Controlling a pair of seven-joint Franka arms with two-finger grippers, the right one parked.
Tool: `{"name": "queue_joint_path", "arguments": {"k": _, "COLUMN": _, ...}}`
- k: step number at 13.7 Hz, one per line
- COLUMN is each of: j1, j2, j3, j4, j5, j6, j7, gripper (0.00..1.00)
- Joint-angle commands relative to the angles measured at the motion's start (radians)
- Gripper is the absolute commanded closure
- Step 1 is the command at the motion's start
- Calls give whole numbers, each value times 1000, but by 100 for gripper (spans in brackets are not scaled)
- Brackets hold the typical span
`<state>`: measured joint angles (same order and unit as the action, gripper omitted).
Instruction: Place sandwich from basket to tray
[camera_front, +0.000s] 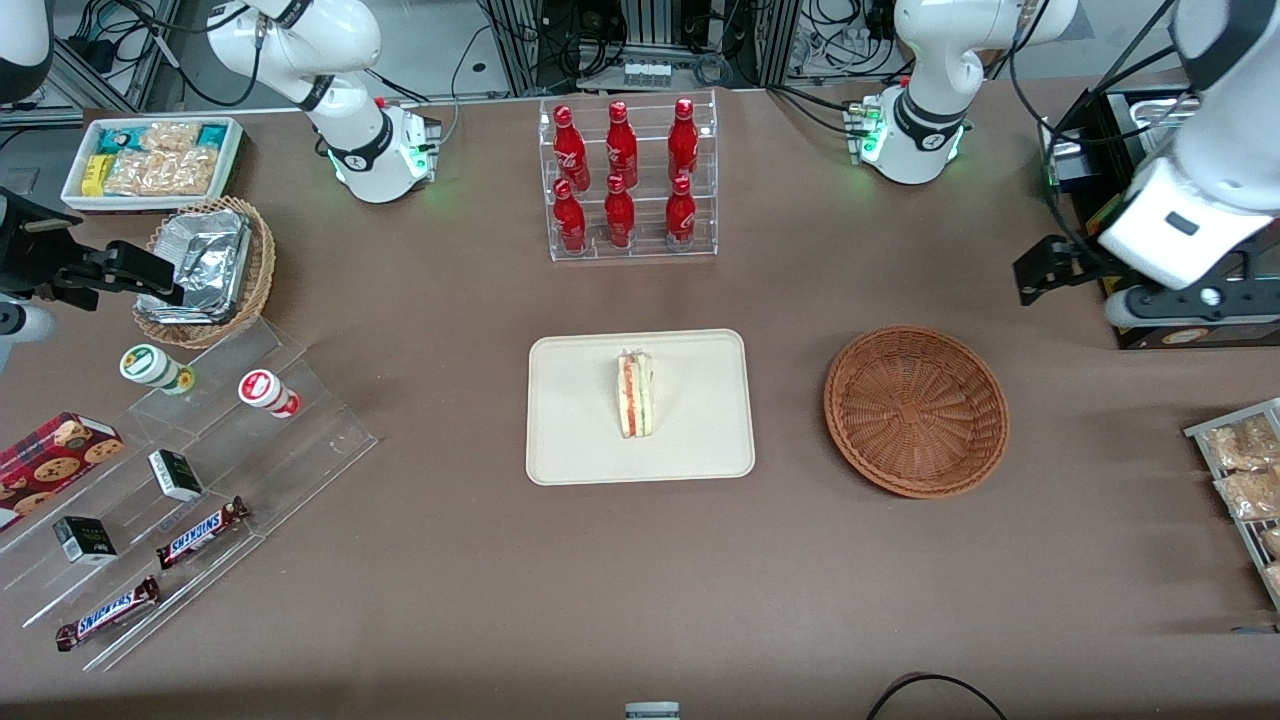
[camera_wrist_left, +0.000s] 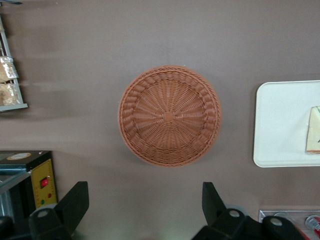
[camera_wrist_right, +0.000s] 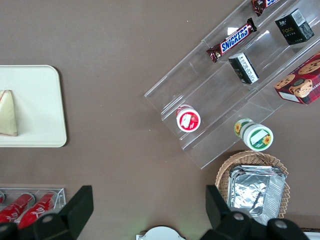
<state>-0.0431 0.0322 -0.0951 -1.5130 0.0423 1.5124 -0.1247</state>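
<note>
The sandwich, a white wedge with red-orange and green layers, lies on the cream-white tray at the middle of the table; an edge of it also shows in the left wrist view on the tray. The reddish-brown wicker basket stands beside the tray toward the working arm's end, bare inside. My left gripper hangs raised above the table, farther from the front camera than the basket and apart from it. It is open, with only bare table between the fingers.
A clear rack of red bottles stands farther back than the tray. A black box and a rack of snack packets sit at the working arm's end. Acrylic steps with candy bars and a foil-tray basket lie toward the parked arm's end.
</note>
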Motion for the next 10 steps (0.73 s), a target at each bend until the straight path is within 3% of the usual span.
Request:
{"name": "queue_joint_path", "arguments": {"k": 1, "j1": -8, "j2": -38, "j3": 66, "j4": -22, "j5": -27, "j6": -21, "j7": 74, "gripper": 0}}
{"name": "queue_joint_path", "arguments": {"k": 10, "j1": -1, "j2": -61, "j3": 106, "j4": -27, "j5": -24, "j6": -55, "j7": 123, "gripper": 0}}
